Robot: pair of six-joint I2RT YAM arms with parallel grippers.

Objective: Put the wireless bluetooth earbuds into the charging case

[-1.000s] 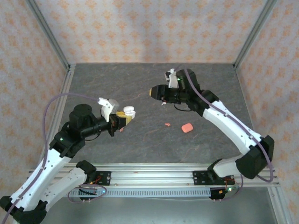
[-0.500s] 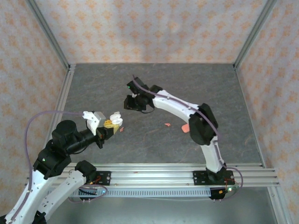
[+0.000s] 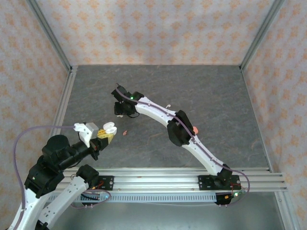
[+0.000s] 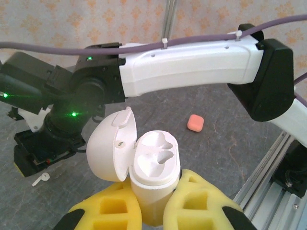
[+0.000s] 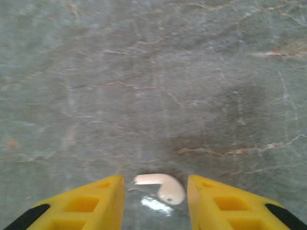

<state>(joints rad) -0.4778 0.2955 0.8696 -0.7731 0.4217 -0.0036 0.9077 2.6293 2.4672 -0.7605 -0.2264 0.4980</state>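
My left gripper [image 3: 104, 134] is shut on a white charging case [image 4: 153, 167] held upright, its lid [image 4: 109, 149] hinged open and both sockets empty. In the top view the case [image 3: 110, 127] hangs over the near left of the table. My right gripper [image 5: 156, 203] points down at the table, open, with a white earbud [image 5: 160, 186] lying between its yellow fingertips [image 5: 88, 203] and a gap on each side. From above, the right gripper [image 3: 121, 111] is at the left middle. Another white earbud [image 3: 167, 106] and a pink earbud [image 3: 125, 133] lie on the table.
A salmon-pink case [image 4: 194, 122] lies shut on the table, partly hidden by the right arm [image 3: 158, 112] in the top view. That arm stretches diagonally across the table. Metal frame posts [image 3: 63, 103] and patterned walls close in the sides and back.
The right arm has swung left across the table, from the middle to the left, and lowered over a white earbud. The left arm has drawn back toward the near left with the case.
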